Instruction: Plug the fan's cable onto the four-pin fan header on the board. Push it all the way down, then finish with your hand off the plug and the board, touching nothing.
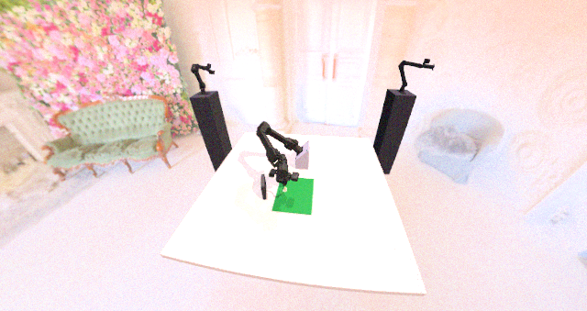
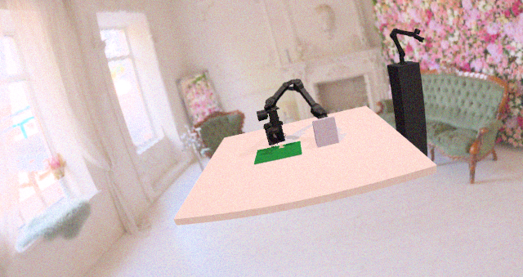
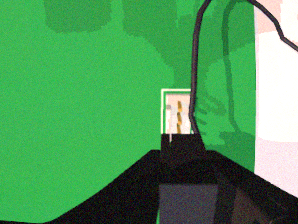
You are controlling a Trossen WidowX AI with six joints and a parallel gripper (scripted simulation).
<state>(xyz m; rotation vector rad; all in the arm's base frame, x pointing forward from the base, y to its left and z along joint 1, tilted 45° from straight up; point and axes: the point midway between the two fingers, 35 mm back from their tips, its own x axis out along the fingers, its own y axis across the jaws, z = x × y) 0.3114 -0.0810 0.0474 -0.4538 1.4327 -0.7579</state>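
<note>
The green board (image 1: 304, 203) (image 2: 291, 150) (image 3: 80, 110) lies on the table. The white header (image 3: 172, 120) with gold pins stands on it inside a white outline; it shows small in the top and exterior views (image 1: 284, 189) (image 2: 281, 146). My gripper (image 1: 282, 183) (image 2: 275, 144) (image 3: 181, 160) is shut on the dark plug (image 3: 182, 144), above the board. In the wrist view the plug covers the header's lower end, and several pins show beyond it; the height between them cannot be told. The dark cable (image 3: 194, 70) runs up from the plug, past the header's right side. The black fan (image 1: 263, 187) stands upright left of the board.
A grey-lilac block (image 1: 303, 161) (image 2: 325, 132) stands on the table (image 1: 348, 238) (image 2: 347, 167) near the arm's base. Black pedestals (image 1: 395, 129) (image 1: 212, 127) (image 2: 409, 101) with small arms stand beyond the table. The cable loops over the board's edge beside the fan.
</note>
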